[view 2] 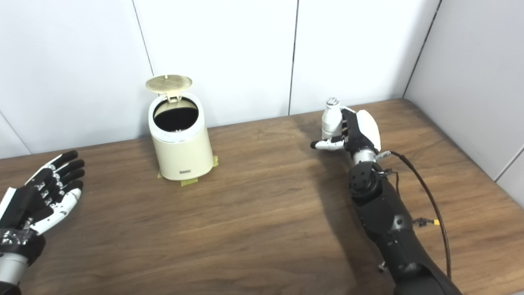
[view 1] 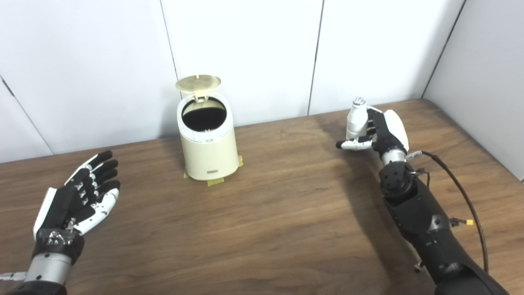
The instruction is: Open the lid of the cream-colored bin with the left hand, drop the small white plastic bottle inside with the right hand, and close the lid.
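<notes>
The cream-colored bin (view 1: pixel 208 151) stands on the wooden table near the back wall, held down with tape. Its round lid (view 1: pixel 198 82) stands open, tipped back, and the dark inside shows. My left hand (view 1: pixel 84 192) is open and empty, palm facing inward, low at the front left, well away from the bin. My right hand (view 1: pixel 378 131) is closing on the small white plastic bottle (view 1: pixel 356 116), which stands upright between its fingers on the table at the back right, far right of the bin. The bottle (view 2: pixel 330 116) also shows in the right eye view.
White wall panels (view 1: pixel 254 53) close the back of the table, and a grey wall (view 1: pixel 487 73) stands at the right. A black cable (view 1: pixel 462 192) runs along my right forearm. Bare wooden tabletop (view 1: pixel 266 213) lies between the hands and the bin.
</notes>
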